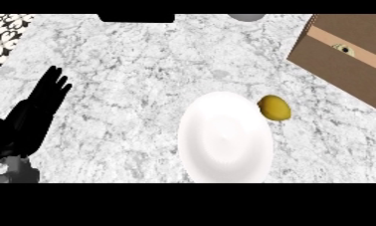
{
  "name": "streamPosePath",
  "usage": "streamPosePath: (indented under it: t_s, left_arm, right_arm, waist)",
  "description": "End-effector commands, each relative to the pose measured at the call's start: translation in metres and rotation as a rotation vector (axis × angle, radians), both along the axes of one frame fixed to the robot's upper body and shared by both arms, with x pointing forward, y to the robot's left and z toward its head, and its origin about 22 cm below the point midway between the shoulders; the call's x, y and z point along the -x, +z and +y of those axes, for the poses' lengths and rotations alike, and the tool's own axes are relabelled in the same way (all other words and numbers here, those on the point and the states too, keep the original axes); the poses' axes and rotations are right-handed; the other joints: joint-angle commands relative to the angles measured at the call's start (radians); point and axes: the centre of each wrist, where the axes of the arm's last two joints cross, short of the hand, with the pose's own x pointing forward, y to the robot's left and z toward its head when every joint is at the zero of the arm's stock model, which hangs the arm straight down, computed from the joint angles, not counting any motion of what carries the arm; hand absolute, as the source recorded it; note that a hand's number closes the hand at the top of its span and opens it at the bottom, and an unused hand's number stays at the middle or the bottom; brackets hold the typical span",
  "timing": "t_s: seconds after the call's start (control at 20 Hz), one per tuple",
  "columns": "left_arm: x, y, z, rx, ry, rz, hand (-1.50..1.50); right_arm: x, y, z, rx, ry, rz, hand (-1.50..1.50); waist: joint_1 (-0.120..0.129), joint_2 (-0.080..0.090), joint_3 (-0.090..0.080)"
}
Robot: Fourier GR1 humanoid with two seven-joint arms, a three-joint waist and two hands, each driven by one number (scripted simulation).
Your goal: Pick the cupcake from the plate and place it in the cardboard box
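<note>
Rising from the lower left corner of the head view, the left hand (35,108) stands with its fingers straight and close together, tips pointing up and slightly right, holding nothing. Its dark palm and wrist slope down toward the corner, where a bit of grey forearm shows at the edge. It rests over the marble tabletop (132,70), well apart from every object. The right hand does not appear anywhere in the view.

Nearest among the objects is the white plate (225,140), lying flat right of centre with its lower rim reaching the bottom edge of the scene; its surface is bare. Just beside its upper right rim, touching or almost touching it, sits a yellow lemon (274,107) on the tabletop.

Farther off, at the upper right, the cardboard box (345,53) lies at an angle, partly cut off by the frame. Inside its open compartment a small pale round thing with a dark centre shows, which appears to be the cupcake (342,49).

Along the far edge, a black shape (137,18) and a grey rounded object (246,16) are cut off by the frame.
</note>
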Motion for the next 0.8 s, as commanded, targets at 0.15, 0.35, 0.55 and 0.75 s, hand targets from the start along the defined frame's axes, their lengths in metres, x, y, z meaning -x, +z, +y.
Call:
streamPosePath:
  t_s: [0.15, 0.35, 0.55, 0.75]
  left_arm:
    - [0.000, 0.006, 0.011, -0.011, -0.022, -0.008, 0.00]
    - [-0.004, -0.001, -0.022, 0.007, -0.019, -0.009, 0.00]
    - [-0.003, -0.004, -0.003, 0.015, -0.014, -0.004, 0.00]
    - [-0.008, -0.006, -0.006, -0.012, -0.034, -0.009, 0.00]
  right_arm:
    - [0.057, 0.017, -0.060, -0.124, -0.040, -0.035, -1.50]
    - [0.083, 0.010, -0.077, -0.073, 0.021, -0.018, -1.50]
    - [0.087, 0.019, -0.082, -0.101, 0.015, -0.034, -1.50]
    - [0.082, 0.023, -0.079, -0.079, -0.007, -0.031, -1.50]
  waist:
    - [0.006, 0.004, 0.002]
    - [0.011, 0.009, 0.005]
    - [0.022, 0.011, 0.004]
    - [0.031, 0.015, 0.004]
